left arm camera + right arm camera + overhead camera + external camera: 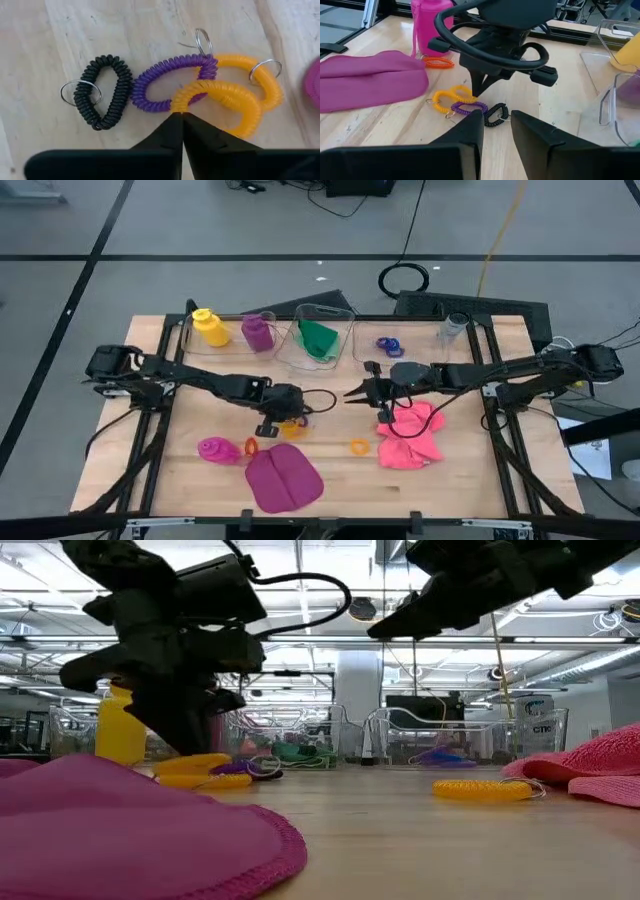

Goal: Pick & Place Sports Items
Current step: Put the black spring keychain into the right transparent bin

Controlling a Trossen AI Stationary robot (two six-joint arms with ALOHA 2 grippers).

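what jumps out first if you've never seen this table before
The left gripper is down at the table's middle, fingers shut on a yellow coil ring tangled with a purple coil ring beside a black one. Near the front edge lies a big magenta cloth; a pink cloth is bunched under the right gripper.

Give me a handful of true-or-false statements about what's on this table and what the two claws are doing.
1. The left claw is pinched shut on a yellow coil ring. True.
2. The green cloth lies flat on the bare wood. False: it sits inside a clear bin.
3. A purple coil ring lies between a black coil ring and the yellow ones. True.
4. The right claw is carrying the pink cloth. False: it is near that cloth but holds nothing.
5. The yellow bottle lies tipped over beside the magenta cloth. False: it stands at the table's far edge.
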